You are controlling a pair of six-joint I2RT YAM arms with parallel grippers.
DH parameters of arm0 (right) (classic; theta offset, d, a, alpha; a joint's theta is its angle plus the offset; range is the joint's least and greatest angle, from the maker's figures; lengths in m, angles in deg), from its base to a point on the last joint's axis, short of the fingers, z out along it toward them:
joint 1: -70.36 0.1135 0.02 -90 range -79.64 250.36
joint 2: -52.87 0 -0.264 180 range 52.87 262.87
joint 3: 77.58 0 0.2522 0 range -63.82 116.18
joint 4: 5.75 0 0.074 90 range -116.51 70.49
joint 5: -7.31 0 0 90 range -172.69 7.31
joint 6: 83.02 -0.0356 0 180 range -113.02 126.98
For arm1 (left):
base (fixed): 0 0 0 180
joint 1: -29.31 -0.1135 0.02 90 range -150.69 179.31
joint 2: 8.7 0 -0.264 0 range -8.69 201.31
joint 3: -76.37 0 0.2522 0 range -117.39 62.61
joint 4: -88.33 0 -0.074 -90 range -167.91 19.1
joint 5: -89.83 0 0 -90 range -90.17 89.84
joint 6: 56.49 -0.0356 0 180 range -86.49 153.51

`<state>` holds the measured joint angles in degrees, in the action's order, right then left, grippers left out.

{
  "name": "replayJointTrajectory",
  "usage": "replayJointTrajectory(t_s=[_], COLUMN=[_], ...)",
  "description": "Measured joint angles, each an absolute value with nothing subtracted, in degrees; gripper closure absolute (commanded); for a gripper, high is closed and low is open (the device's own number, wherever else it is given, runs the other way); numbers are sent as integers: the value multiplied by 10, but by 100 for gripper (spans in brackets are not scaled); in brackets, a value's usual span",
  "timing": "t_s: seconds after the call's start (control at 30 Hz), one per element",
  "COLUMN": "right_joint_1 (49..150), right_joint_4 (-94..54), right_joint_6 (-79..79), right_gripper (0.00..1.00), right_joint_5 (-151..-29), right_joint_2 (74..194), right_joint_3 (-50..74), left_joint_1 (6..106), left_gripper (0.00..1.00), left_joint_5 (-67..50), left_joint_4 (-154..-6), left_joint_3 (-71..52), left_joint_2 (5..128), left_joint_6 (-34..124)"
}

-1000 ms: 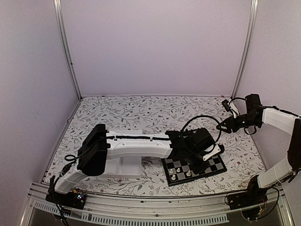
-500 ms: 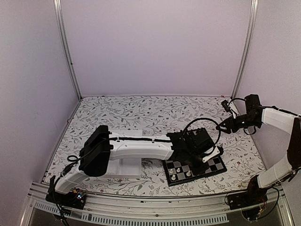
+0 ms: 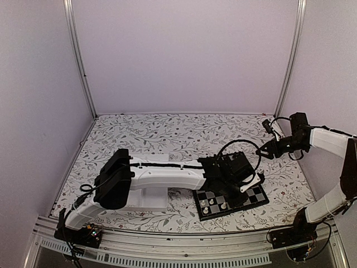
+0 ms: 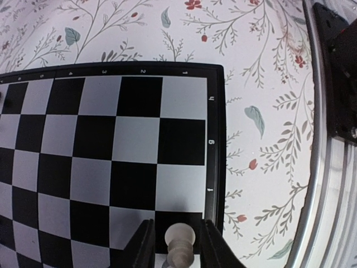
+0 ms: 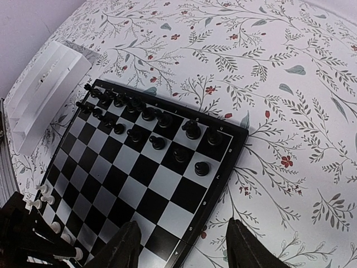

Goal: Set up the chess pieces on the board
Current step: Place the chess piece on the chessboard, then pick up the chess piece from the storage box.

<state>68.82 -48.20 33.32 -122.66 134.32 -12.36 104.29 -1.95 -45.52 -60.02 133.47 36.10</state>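
Note:
The board (image 4: 136,134) fills the left wrist view, its black border running down the right. My left gripper (image 4: 177,224) hangs low over an edge square of the board. Its jaws stand open on either side of a cream-white chess piece (image 4: 180,245), with a thin gap on each side. In the right wrist view the board (image 5: 167,184) carries black pieces (image 5: 159,118) in its far rows and white pieces (image 5: 42,200) at the lower left. My right gripper (image 5: 184,223) is open and empty, well above the table right of the board (image 3: 257,195).
A white compartment tray (image 5: 47,84) lies left of the board, partly under the left arm (image 3: 162,176) in the top view. The metal frame rail (image 4: 329,184) runs close to the board's near edge. Flower-patterned tablecloth (image 3: 167,134) stretches behind.
The left jaws have parted from the white piece, which now stands free between them. The left wrist shifted slightly a second ago. The right arm has not moved.

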Motion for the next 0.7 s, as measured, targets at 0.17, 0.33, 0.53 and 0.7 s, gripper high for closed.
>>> replayJointTrajectory(t_s=[0.17,0.33,0.53,0.7], right_joint_1=[688,688,689,708], right_joint_4=[-485,-518,-555,-557], right_joint_6=[333,341,368,379], right_gripper=[44,45,47,50], right_joint_5=[-1236,-1240,-1243,-1251], right_joint_2=[1343,1341,1323,1309], right_joint_3=[-123,-98,-14,3], left_joint_1=[1043,1046,1030,935], left_gripper=[62,61,65,68], left_joint_5=[-8,30,132,189], left_joint_4=[-455,-448,-445,-421], left_joint_3=[-600,-574,-412,-256], left_joint_2=[1333,1281,1053,893], left_joint_6=[364,360,384,475])
